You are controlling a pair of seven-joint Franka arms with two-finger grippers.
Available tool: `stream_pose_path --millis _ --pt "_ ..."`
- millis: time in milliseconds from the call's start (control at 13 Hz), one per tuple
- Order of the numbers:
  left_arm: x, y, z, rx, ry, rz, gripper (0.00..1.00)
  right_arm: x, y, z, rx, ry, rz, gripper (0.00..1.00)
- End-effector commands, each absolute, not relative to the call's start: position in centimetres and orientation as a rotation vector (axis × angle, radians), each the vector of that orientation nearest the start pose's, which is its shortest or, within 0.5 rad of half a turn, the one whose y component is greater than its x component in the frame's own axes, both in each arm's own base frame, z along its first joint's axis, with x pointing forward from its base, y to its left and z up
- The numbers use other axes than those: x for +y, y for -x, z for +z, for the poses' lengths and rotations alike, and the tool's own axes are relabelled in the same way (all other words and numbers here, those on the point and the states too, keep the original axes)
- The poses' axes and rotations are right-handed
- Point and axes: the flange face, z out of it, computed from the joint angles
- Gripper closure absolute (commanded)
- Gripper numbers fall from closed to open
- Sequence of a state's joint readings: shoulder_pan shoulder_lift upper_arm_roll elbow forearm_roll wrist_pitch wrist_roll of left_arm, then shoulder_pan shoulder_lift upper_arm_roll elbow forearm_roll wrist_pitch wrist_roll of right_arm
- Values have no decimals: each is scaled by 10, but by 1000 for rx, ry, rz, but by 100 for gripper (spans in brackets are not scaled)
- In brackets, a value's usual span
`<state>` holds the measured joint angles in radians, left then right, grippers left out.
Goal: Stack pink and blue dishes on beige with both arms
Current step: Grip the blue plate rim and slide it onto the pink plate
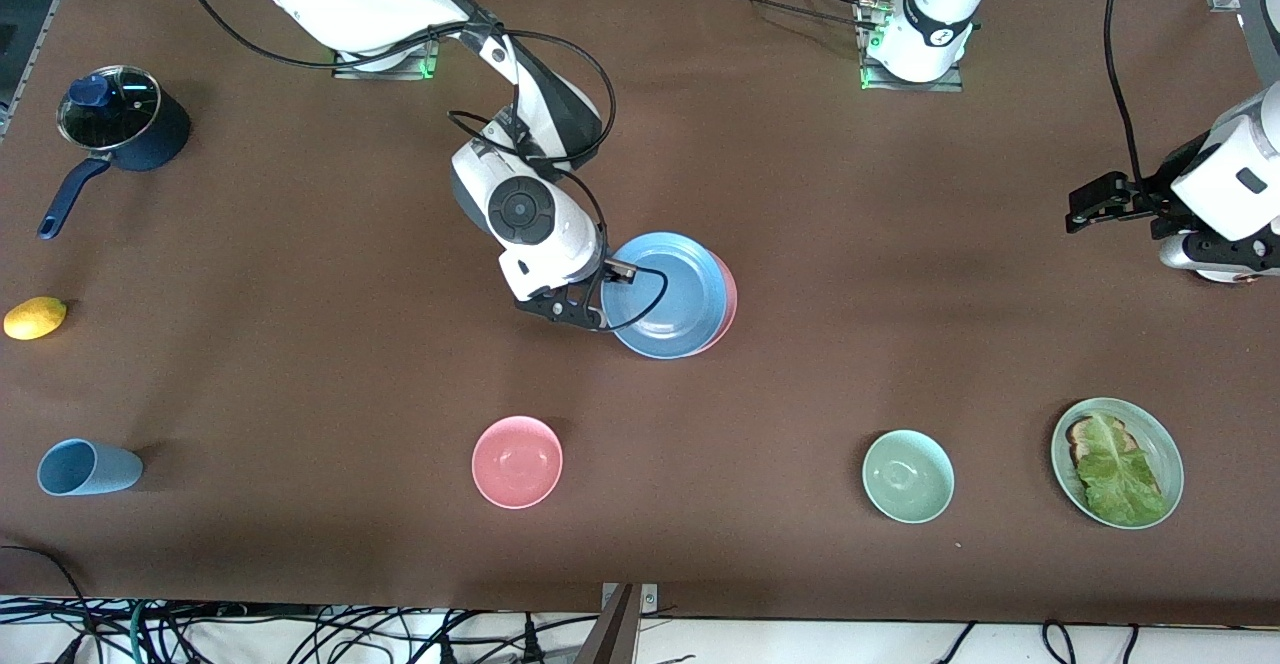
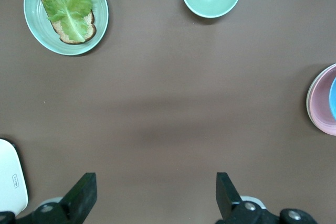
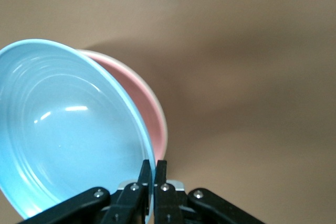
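plates: four total; blue plate [image 1: 665,294], pink plate [image 1: 728,296], a beige plate's rim [image 2: 307,98] just showing under the pink in the left wrist view, green plate [image 1: 1160,444] with lettuce and toast
stack: mid tabletop [image 1: 800,194]; blue tilted over pink, offset toward the right arm's end
right pincer [image 1: 598,316]: one, fingers together, clamped on blue plate's rim, over the stack's edge
left pincer [image 1: 1085,202]: one, fingers apart, holds nothing, waits in the air over the left arm's end of the tabletop
bowls: two; pink bowl [image 1: 517,461], green bowl [image 1: 908,476], both nearer the front camera than the stack
cup: one, blue cup [image 1: 85,467], lying on its side
pot: one, dark blue pot [image 1: 120,129] with lid
lemon: one, lemon [image 1: 35,317]
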<state>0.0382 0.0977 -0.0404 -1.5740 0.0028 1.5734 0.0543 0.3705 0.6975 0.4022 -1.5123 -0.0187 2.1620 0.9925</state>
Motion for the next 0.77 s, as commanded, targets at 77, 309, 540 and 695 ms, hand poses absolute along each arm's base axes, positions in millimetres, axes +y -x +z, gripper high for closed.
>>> stream_pose_path --millis 77,309,540,695 --pt "0 -579 569 108 3116 140 0 478 -516 265 440 2919 238 100" --pt "0 -579 569 108 3115 140 0 474 -517 263 435 2933 251 100" --pt "0 -579 569 108 3116 140 0 468 -513 254 429 2951 275 100" --pt "0 -579 569 108 3115 140 0 462 -518 251 445 2948 276 100"
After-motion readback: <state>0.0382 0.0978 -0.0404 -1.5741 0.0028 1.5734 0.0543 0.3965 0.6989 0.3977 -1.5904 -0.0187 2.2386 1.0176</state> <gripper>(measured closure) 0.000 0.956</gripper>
